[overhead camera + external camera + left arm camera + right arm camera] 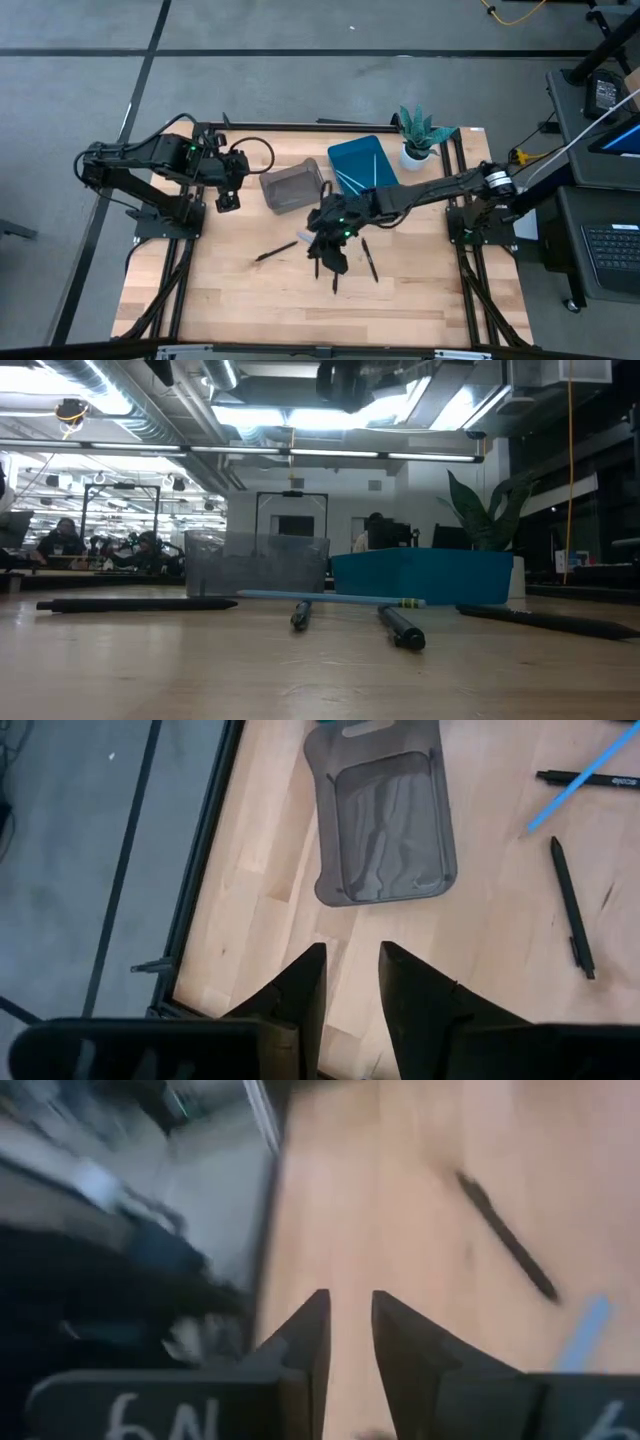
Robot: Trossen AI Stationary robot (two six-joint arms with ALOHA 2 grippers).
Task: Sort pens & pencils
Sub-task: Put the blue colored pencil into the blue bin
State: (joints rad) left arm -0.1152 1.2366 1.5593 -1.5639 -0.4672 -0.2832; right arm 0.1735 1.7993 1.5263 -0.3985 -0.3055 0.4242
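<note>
Right hand [330, 250] hovers with fingers slightly apart, empty, over the black sticks [369, 259]; it should descend straight, centred across one stick.

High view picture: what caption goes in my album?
Right gripper hovers over scattered pens and pencils; left gripper waits beside the grey tray.

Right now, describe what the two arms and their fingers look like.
Both are dark, jointed arms with black cables looping along them. The left arm shows small green lights near its wrist; the right arm has a silvery ring near its shoulder and green lights by its wrist. Each ends in two dark, tapered, wedge-shaped fingers. White markings resembling "6N" sit on the right gripper's body.
</note>
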